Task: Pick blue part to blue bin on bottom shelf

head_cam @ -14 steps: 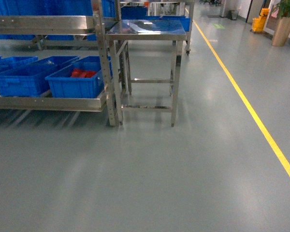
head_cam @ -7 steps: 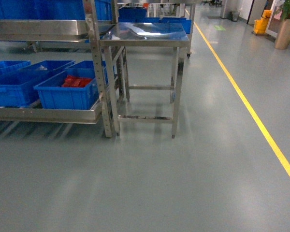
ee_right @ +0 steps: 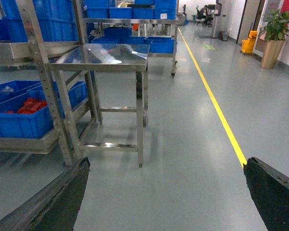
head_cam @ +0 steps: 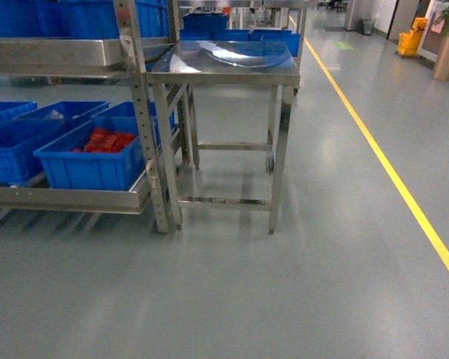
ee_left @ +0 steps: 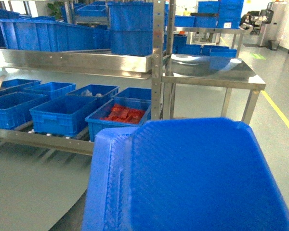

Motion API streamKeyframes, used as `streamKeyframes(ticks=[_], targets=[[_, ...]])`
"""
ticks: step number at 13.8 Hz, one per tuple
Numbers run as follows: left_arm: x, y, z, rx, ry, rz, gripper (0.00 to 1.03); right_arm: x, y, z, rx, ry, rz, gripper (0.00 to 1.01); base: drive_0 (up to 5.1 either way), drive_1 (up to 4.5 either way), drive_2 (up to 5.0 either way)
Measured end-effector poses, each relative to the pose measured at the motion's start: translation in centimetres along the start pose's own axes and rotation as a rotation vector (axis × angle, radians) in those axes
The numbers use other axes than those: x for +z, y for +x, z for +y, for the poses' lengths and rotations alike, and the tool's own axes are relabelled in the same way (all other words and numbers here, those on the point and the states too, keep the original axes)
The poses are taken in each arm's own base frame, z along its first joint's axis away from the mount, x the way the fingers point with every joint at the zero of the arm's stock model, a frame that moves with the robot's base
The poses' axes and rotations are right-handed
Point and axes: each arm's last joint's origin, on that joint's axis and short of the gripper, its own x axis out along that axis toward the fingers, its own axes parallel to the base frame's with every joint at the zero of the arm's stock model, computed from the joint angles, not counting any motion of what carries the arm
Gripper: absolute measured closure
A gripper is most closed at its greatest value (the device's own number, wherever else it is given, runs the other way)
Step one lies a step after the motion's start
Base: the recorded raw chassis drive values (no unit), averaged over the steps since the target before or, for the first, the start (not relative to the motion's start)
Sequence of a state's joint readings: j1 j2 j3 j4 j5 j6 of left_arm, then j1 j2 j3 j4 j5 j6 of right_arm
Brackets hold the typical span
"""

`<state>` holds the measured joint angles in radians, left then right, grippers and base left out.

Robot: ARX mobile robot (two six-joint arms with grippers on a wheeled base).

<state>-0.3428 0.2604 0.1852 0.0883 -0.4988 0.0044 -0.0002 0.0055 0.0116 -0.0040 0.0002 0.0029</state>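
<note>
The blue part [ee_left: 192,178] is a broad smooth plastic piece that fills the lower half of the left wrist view and hides my left gripper's jaws; it hangs above the floor, held there. The bottom shelf [head_cam: 67,199] of the steel rack carries several blue bins. The nearest blue bin [head_cam: 90,161], also the nearest blue bin [ee_left: 116,122] in the left wrist view, holds red pieces. A blue bin [ee_left: 62,113] with something pale in it sits to its left. My right gripper [ee_right: 166,192] is open over bare floor, its dark fingers [ee_right: 62,192] far apart. Neither gripper shows in the head view.
A small square steel table [head_cam: 224,66] stands right of the rack's upright post [head_cam: 141,120]. The upper shelf [head_cam: 52,56] carries more blue bins. A yellow floor line [head_cam: 389,176] runs along the right. A potted plant [ee_right: 272,38] stands far off to the right.
In the head view the rack and the steel table have grown larger and slid down and slightly left. The bin with red pieces now sits nearer the middle left.
</note>
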Motion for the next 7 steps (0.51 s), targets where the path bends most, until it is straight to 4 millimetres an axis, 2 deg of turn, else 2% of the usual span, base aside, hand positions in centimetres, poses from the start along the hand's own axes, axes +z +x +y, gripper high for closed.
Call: streamKeyframes(ticks=[7], targets=[[0.01, 0.00, -0.01, -0.001, 0.000, -0.001, 0.59, 0.00, 0.00, 0.00, 0.000, 0.000, 0.000, 0.03, 0.0, 4.03, -4.1]])
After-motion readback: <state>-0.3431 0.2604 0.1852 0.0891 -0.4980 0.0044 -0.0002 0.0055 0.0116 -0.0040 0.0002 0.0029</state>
